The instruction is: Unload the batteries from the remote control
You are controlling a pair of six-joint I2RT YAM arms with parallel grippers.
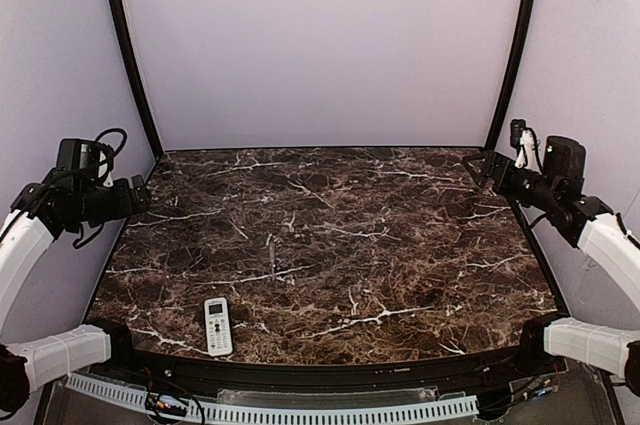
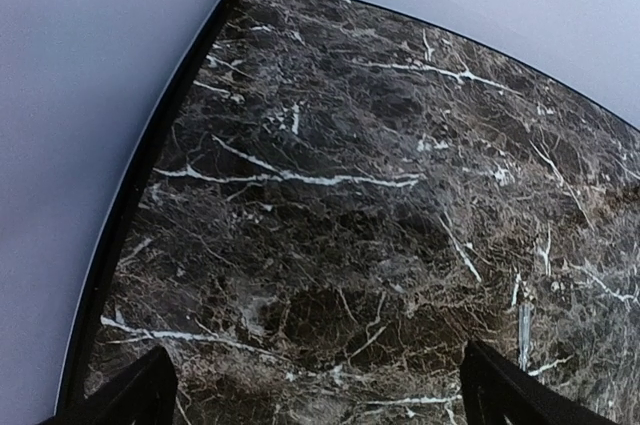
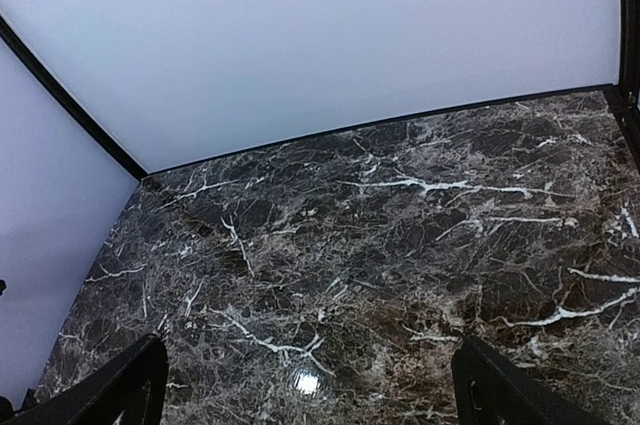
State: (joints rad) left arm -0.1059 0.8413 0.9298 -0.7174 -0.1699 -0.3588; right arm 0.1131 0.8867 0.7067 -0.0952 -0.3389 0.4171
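The left jaws hover high over the left edge of the desk (image 1: 350,215), fingers (image 2: 130,395) spread wide with nothing between them. The remote control (image 1: 217,326) lies button-side up near the desk's near-left corner, well apart from both arms. Its battery recess is presumably underneath, so the first move likely calls for a low grasp across the narrow sides, then a flip. The dark veined marble looks slick; the remote may skid. The right jaws hover at the right edge, likewise spread and bare. Pale walls (image 1: 320,45) enclose the desk.
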